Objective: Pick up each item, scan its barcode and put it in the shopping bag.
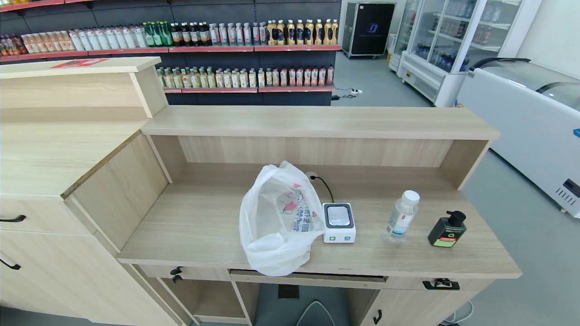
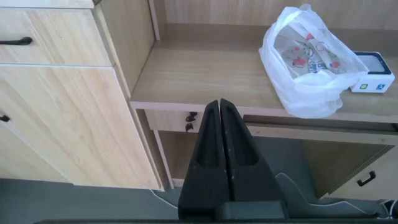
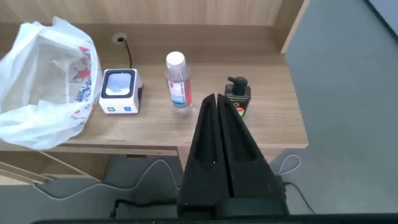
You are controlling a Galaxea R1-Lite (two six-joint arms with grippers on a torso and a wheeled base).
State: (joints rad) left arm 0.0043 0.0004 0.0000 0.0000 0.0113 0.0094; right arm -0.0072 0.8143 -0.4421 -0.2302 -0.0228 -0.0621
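Observation:
A white plastic shopping bag (image 1: 277, 217) (image 2: 311, 62) (image 3: 43, 84) stands open on the wooden counter (image 1: 195, 226). Right beside it sits a white barcode scanner (image 1: 339, 222) (image 3: 119, 91) (image 2: 373, 73) with a black cable. A clear water bottle (image 1: 401, 216) (image 3: 177, 81) with a white cap stands right of the scanner. Farther right is a black pump bottle (image 1: 447, 229) (image 3: 238, 99). My left gripper (image 2: 219, 107) is shut, held low in front of the counter's left part. My right gripper (image 3: 214, 102) is shut, in front of the counter near the pump bottle.
A raised shelf (image 1: 317, 122) overhangs the back of the counter, with side walls at both ends. A taller cabinet (image 1: 68, 149) with drawers stands on the left. Drinks shelves (image 1: 244, 45) and a freezer (image 1: 530, 117) lie beyond.

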